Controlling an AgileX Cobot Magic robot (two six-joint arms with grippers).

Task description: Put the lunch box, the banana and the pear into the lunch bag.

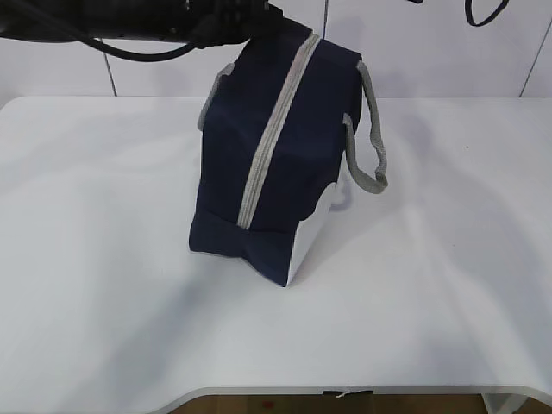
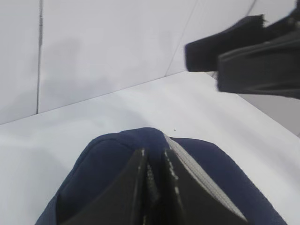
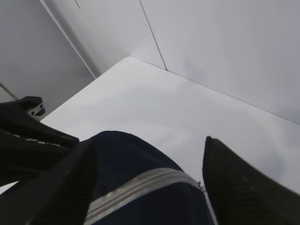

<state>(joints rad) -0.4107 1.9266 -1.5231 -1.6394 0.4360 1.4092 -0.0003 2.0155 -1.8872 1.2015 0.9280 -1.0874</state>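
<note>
Left jaws: the left gripper (image 2: pixel 154 187) has its two dark fingers nearly together, a thin slit between them, right over the top of the bag; whether any fabric is pinched in there, I cannot tell.
Right jaws: the right gripper (image 3: pixel 145 187) stands wide apart, one ribbed finger on each side of the bag's top, nothing clamped.
Lunch bag: the navy lunch bag (image 1: pixel 272 155) sits upright near the middle of the white table (image 1: pixel 103 285), closed.
Zipper: the grey zipper (image 1: pixel 272 142) runs in one unbroken line from the top edge down the front face; from the right wrist it shows as a silvery band crossing between the open fingers.
Handle: a grey strap handle (image 1: pixel 373 142) loops off the bag's right side and hangs free.
Side panel: a white side panel (image 1: pixel 310 241) shows low on the right.
Arms: a dark arm with a cable (image 1: pixel 138 21) reaches in at the top left, ending above the bag's top corner.
Contents: hidden by the closed bag.
</note>
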